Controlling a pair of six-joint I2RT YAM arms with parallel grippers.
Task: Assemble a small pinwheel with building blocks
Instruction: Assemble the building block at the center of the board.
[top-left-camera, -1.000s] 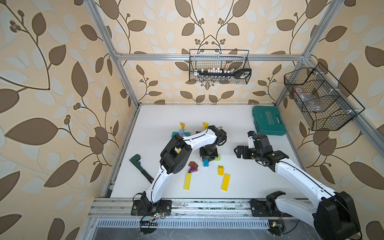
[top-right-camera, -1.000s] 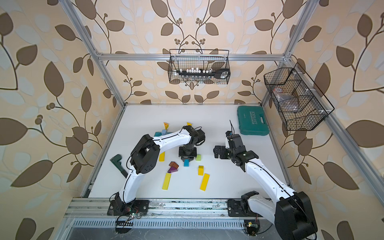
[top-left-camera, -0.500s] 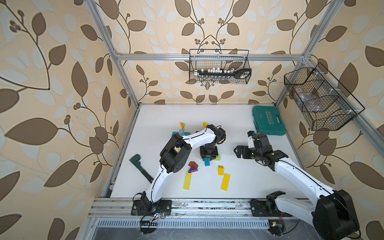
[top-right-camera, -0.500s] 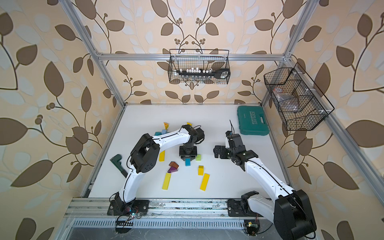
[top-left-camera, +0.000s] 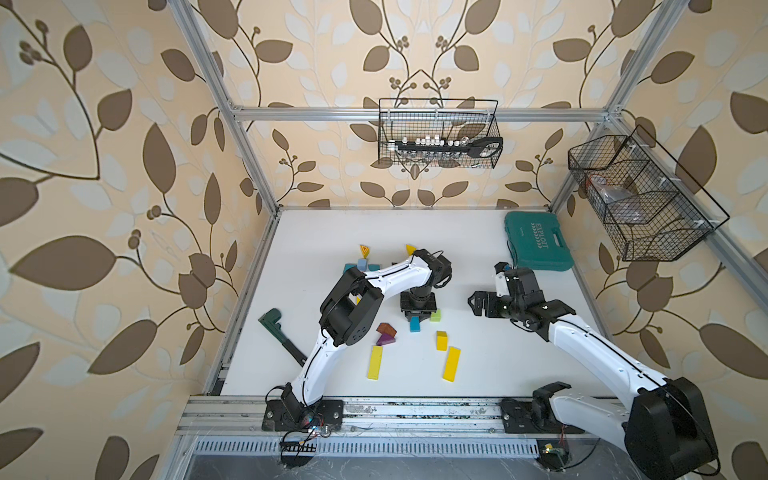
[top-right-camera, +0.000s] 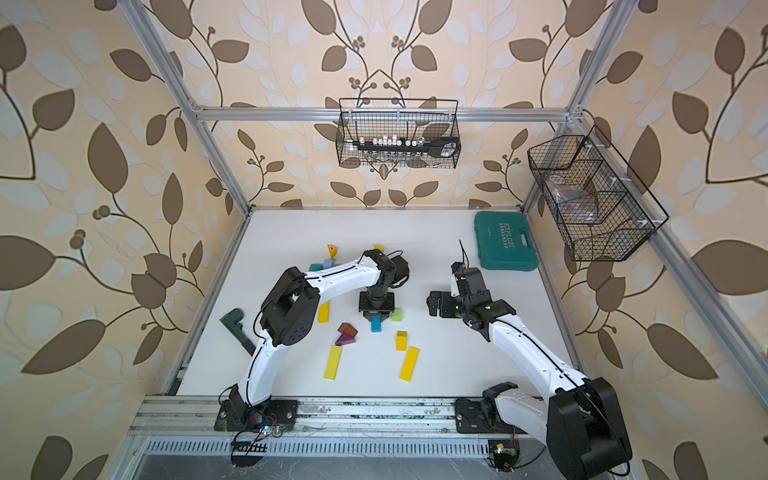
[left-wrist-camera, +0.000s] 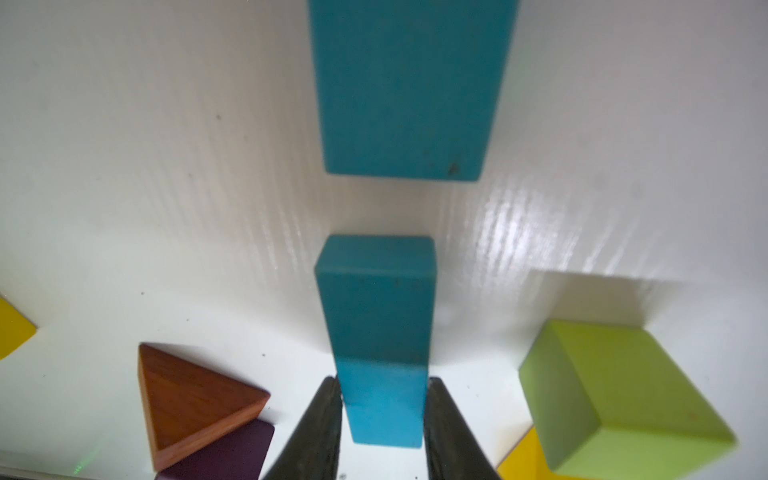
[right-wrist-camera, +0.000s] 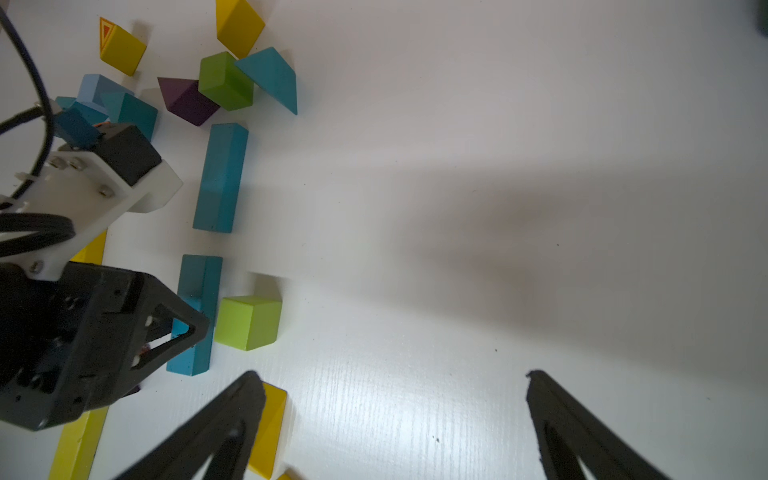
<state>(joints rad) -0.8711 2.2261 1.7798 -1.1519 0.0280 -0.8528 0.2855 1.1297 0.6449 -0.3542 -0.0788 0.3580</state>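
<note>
As the blue bar (left-wrist-camera: 376, 299) probably had to line up with the second blue bar (left-wrist-camera: 407, 83) on the counter (left-wrist-camera: 166, 166), the left hand (left-wrist-camera: 382, 382) pinched its end narrowly; the right hand (right-wrist-camera: 392, 374) hung wide and empty.

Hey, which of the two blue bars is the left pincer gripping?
The blue bar next to the light green cube; the left pincer clamps its sides. The other blue bar lies free beyond it, in line, a gap between.
</note>
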